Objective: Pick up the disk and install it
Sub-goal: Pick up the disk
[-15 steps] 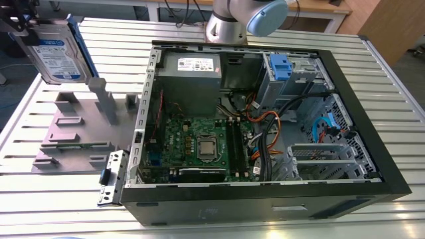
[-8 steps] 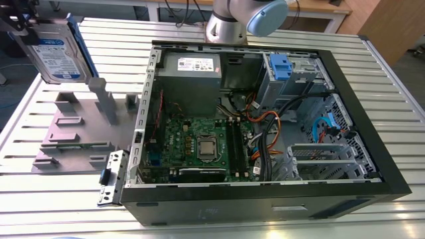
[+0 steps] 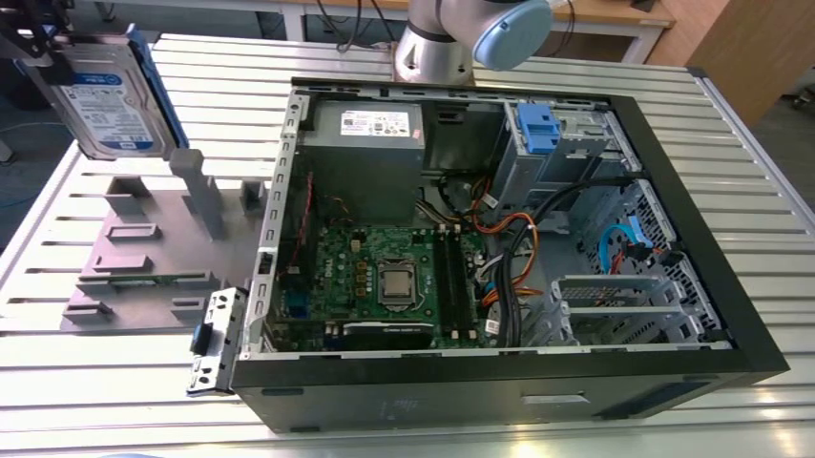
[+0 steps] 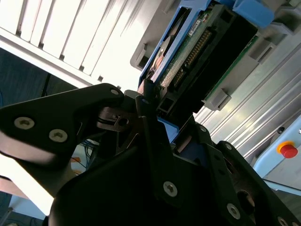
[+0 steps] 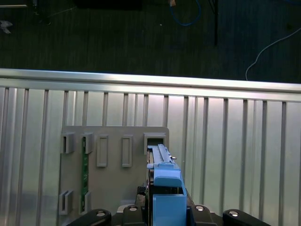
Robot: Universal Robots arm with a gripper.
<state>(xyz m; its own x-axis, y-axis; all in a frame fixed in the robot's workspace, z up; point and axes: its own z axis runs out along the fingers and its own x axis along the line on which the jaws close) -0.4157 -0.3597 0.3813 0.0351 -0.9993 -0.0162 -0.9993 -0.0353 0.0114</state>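
Observation:
The disk (image 3: 113, 93), a silver drive with a white-and-blue label and a blue frame, hangs upright in the air at the exterior view's upper left, above the grey fixture plate (image 3: 147, 262). My gripper (image 3: 38, 43) is shut on its upper end. In the second wrist view the disk (image 4: 197, 47) shows edge on, connector side and green board visible, with my gripper (image 4: 153, 110) clamped on its near end. In the first wrist view the disk (image 5: 163, 181) stands edge on over the fixture plate (image 5: 113, 188), clear of its slots.
An open black computer case (image 3: 713, 315) lies on the slatted aluminium table (image 3: 114, 382), with the motherboard (image 3: 382, 281) exposed and a drive bay with a blue latch (image 3: 535, 129) at its far right corner. A small metal bracket (image 3: 214, 339) leans on the case's left side. A green strip (image 5: 85, 162) stands in a fixture slot.

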